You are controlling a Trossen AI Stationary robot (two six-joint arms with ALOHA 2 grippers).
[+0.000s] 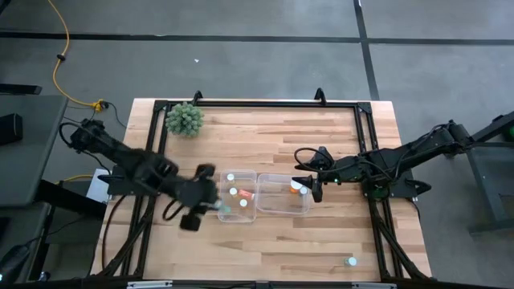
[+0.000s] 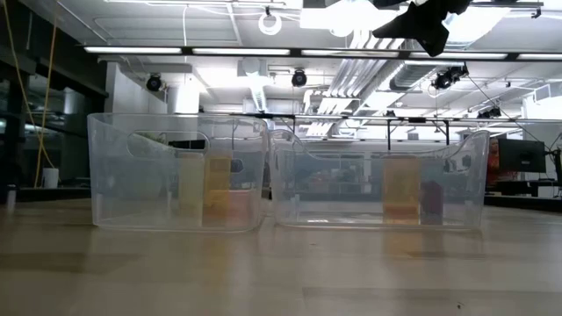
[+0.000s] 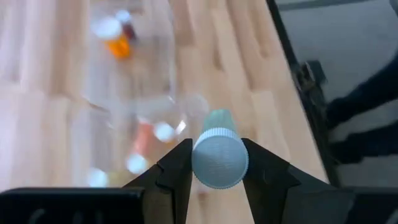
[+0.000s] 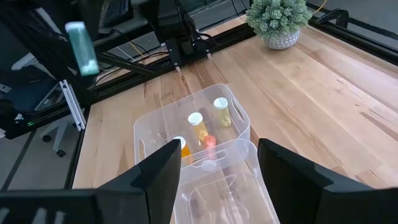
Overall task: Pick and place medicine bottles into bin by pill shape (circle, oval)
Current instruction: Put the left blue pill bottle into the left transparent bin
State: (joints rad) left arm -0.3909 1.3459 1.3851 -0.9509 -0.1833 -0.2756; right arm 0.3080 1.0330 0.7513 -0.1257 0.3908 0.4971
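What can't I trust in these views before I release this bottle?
- Pill shape: the left gripper holds a pale green bottle, but the left wrist view shows mostly its cap.
- Bottles in the left bin: blurred in the low view, tiny in the high view.
- Stray bottle: too small to tell much.
- Right gripper: it holds nothing.

Legible text: none. The medicine bottles (image 4: 198, 126) in the clear bins (image 1: 239, 196) show no readable labels; no brand, number or sign can be made out on the table (image 1: 265, 144) or in the room.
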